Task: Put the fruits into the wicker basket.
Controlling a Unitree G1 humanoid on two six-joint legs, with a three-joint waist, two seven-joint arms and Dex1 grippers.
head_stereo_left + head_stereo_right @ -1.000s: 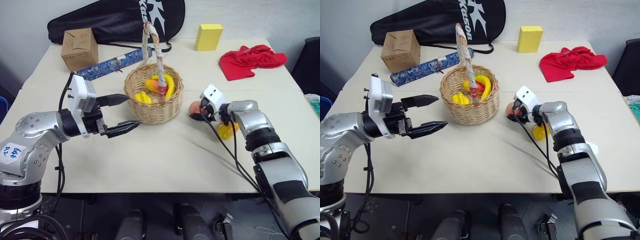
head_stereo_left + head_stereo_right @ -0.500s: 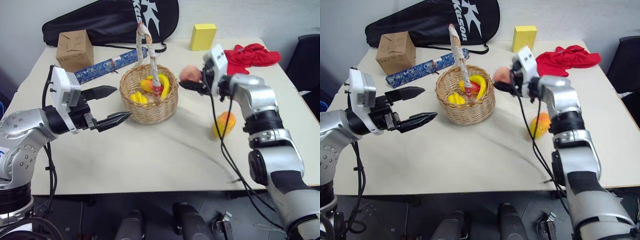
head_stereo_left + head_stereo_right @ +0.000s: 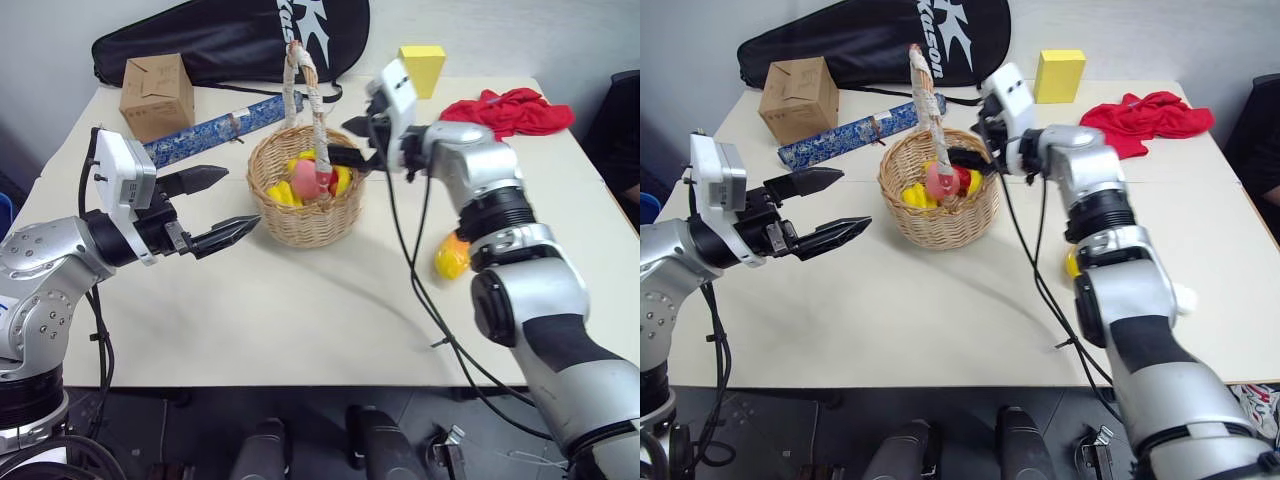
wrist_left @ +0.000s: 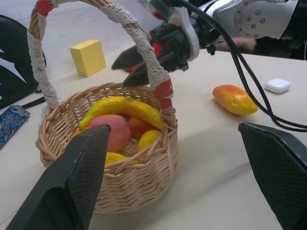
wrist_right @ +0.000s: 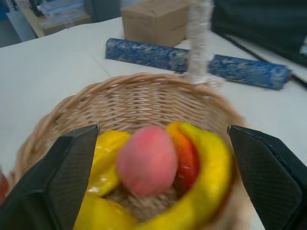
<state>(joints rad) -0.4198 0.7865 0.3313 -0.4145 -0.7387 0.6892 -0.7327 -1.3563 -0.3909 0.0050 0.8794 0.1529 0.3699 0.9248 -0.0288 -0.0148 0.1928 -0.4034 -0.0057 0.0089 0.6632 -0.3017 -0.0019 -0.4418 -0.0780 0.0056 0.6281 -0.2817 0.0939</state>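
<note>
wicker round tan basket (image 3: pixel 305 195) holds small pink-orange peach (image 3: pixel 305 178); right gripper (image 3: pixel 345 142) open, empty. left gripper (image 3: pixel 222 207) open, empty. oval yellow-orange mango (image 3: pixel 451 256), right, likely smooth, firm: grip mid-body.

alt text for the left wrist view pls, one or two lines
A wicker basket with a tall wrapped handle holds bananas and a peach. The right tool hangs open beside the handle, and a mango lies on the table outside.

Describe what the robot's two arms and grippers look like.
Both arms are silver-grey metal with black joint bands and loose black cables. Each wrist carries a white boxy camera block. The left gripper and right gripper each have two black pointed fingers. A handwritten white sticker marks the left arm.
</note>
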